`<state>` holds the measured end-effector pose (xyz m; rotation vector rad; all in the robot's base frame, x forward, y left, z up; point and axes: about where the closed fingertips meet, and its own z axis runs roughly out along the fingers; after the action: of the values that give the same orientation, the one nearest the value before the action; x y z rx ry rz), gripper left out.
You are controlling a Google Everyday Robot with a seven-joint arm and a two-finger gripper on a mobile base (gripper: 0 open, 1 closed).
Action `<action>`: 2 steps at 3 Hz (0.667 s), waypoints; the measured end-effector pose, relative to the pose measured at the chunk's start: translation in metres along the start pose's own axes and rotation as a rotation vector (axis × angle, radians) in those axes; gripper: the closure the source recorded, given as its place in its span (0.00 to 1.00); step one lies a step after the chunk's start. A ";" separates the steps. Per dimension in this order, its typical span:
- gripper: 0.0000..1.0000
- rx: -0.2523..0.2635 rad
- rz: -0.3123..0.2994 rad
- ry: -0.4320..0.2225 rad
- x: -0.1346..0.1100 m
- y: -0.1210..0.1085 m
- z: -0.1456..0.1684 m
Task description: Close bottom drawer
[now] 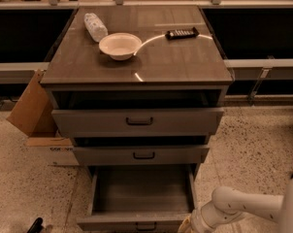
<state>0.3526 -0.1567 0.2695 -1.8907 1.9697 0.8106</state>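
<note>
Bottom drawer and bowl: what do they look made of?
Bottom drawer: probably painted metal or laminate, matte grey, flat thin walls. Bowl: likely paper or foam, dull off-white, no shine. End effector sits by the drawer's front right corner.

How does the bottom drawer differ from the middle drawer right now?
The bottom drawer is pulled far out, its bare grey inside showing; the middle drawer sticks out only slightly. The gripper is at the bottom drawer's front right corner, well below the middle drawer. Both are grey with a small black centre handle.
</note>
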 end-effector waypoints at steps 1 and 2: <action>1.00 0.012 0.025 0.007 0.031 -0.007 0.037; 1.00 0.050 0.036 0.007 0.045 -0.013 0.050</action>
<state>0.3528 -0.1644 0.2012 -1.8378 2.0146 0.7581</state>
